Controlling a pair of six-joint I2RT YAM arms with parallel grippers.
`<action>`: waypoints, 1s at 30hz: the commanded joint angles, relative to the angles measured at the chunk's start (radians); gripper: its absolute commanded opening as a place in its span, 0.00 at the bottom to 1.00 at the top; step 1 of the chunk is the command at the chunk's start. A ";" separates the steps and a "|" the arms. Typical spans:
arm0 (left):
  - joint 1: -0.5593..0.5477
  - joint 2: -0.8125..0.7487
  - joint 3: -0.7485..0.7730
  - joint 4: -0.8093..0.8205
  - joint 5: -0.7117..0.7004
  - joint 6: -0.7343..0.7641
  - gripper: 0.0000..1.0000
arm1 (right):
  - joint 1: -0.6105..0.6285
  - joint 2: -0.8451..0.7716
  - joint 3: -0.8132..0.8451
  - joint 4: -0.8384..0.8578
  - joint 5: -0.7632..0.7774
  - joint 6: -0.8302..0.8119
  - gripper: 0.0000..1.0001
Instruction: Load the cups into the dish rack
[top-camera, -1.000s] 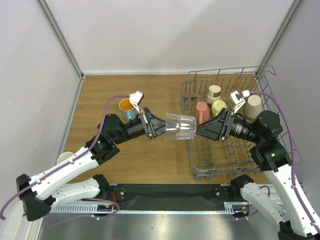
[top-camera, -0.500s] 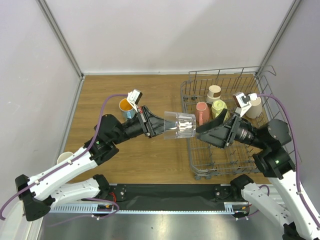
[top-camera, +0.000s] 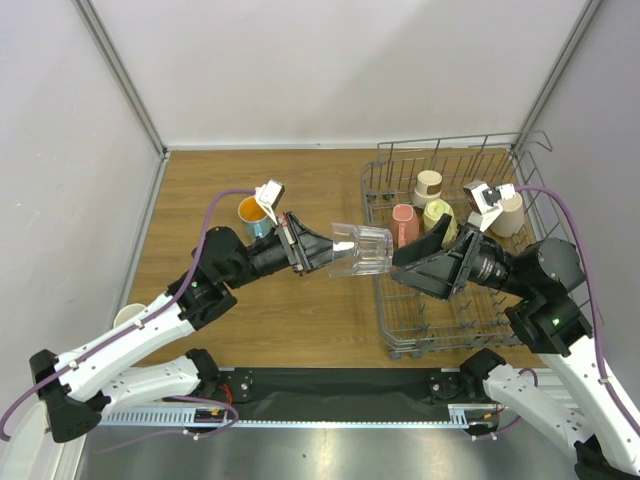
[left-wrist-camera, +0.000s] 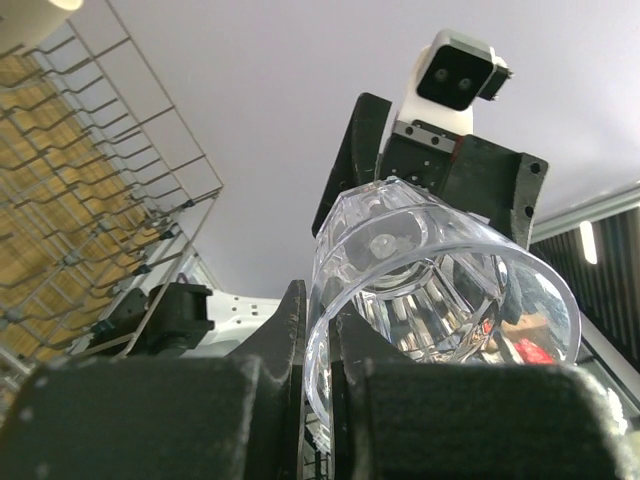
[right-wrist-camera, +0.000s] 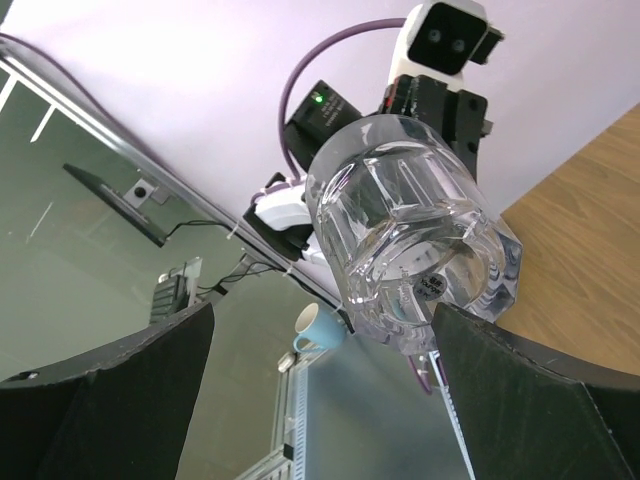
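Left gripper (top-camera: 332, 250) pinched the glass (top-camera: 362, 250) rim. Right gripper (top-camera: 402, 268) gaped empty at 3 o'clock, needed a square base grip

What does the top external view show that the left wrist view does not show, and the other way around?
Only the top view: the blue cup standing on the table, the pink cup inside the rack, and both arms whole.
Only the left wrist view: a look into the open mouth of the glass pinched between the fingers of the left gripper.
Both: the glass held in the air beside the rack, with the open right gripper near its base.
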 joint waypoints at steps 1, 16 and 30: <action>-0.003 -0.028 0.089 -0.001 -0.035 0.038 0.00 | 0.024 0.016 0.043 -0.096 0.035 -0.068 1.00; -0.008 -0.014 0.095 0.033 -0.034 -0.003 0.00 | 0.046 0.047 0.029 -0.057 0.072 -0.051 1.00; 0.021 -0.016 0.097 0.059 -0.023 -0.006 0.00 | 0.053 0.047 0.051 -0.123 0.105 -0.092 1.00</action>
